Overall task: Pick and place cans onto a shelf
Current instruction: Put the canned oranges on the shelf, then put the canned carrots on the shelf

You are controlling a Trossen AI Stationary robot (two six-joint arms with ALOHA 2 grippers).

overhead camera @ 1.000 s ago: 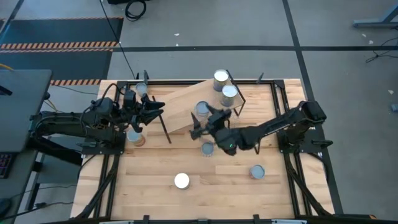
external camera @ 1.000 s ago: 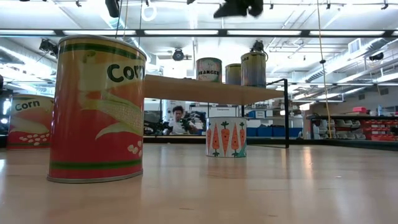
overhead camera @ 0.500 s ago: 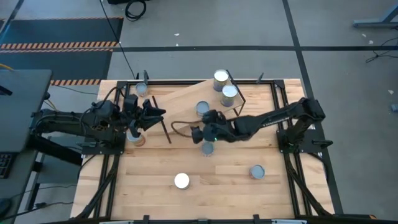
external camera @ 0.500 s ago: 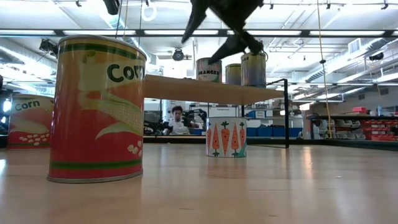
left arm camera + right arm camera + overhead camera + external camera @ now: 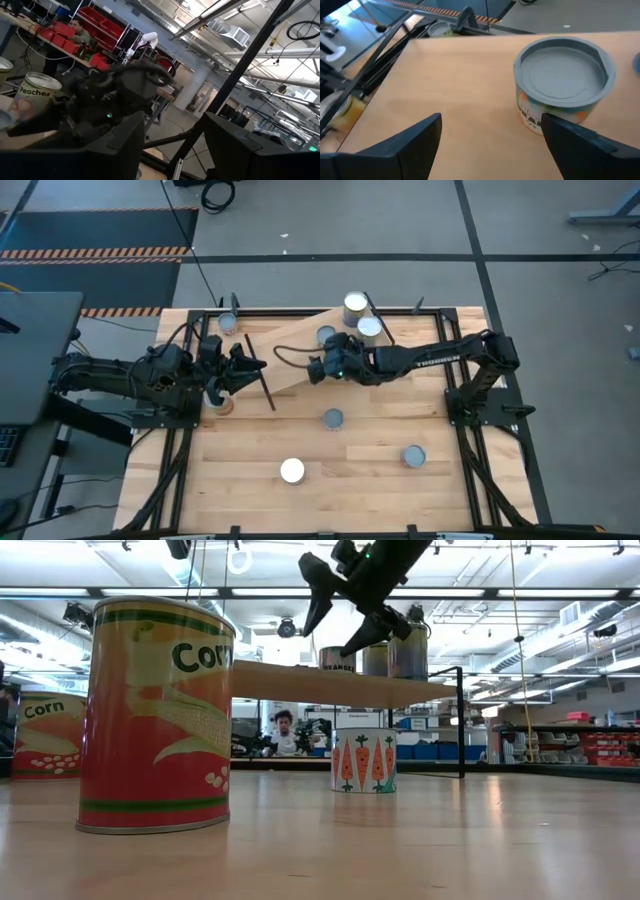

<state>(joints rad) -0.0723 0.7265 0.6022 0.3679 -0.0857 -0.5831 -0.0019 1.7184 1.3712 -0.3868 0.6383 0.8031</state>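
Cans were split between two levels: three stood on the shelf (image 5: 300,350), and the nearest of them, a grey-topped can (image 5: 563,95), sat upright just ahead of my right pincer (image 5: 318,368), which hung over the board with its fingers spread wide and nothing between them. More cans waited on the tabletop (image 5: 350,480): a carrot can (image 5: 364,760), a big corn can (image 5: 155,715), and another one (image 5: 413,456) toward my right side. My left pincer (image 5: 245,366) hovered near the shelf's left leg; it was about half open.

I judged these tins rigid and smooth-walled, so they would not crush but could slip or tip if taken high. Whether they were full or empty I couldn't say. The best hold seemed to be across the round side, about mid-height, fingers square to the wall, below the rim
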